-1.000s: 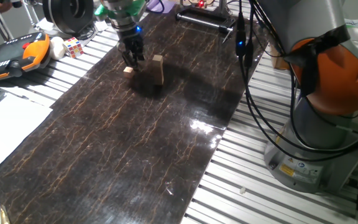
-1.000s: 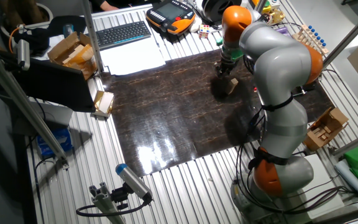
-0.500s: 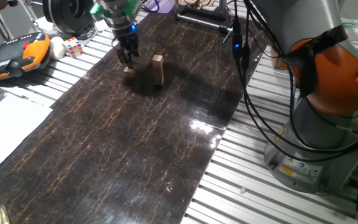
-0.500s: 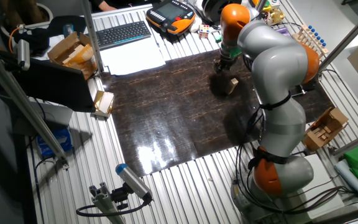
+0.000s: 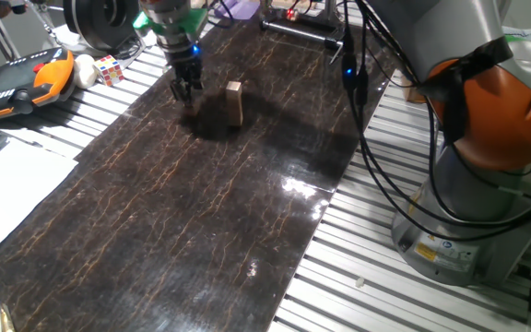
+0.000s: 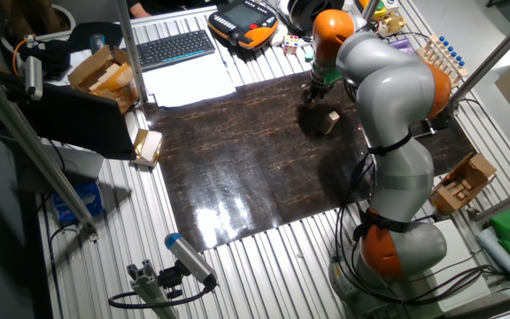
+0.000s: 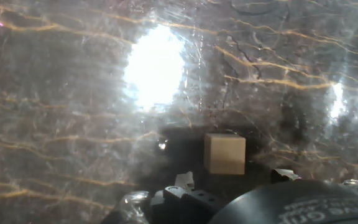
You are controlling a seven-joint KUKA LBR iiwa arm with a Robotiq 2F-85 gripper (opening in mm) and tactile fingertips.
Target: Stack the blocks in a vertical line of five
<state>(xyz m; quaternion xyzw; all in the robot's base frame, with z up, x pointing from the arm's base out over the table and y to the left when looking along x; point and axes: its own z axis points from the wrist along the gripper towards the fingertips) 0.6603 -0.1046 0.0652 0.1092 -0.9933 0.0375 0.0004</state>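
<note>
Pincer: the pincer hovers low over the dark counter; it is open, but whether wide or narrow I cannot tell
Loose block: a single cube lies right beneath the pincer, seemingly not gripped
Stack: a short tan stack stands just beside the pincer
Handling: probably light, stiff, smooth wood; take it by two opposite flat faces, squarely

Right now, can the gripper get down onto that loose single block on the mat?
Probably yes. The gripper hangs right over the single block, which lies alone on the dark mat in the hand view. The short stack stands off to one side, apart from it. The jaws are open, but how far is unclear.
</note>
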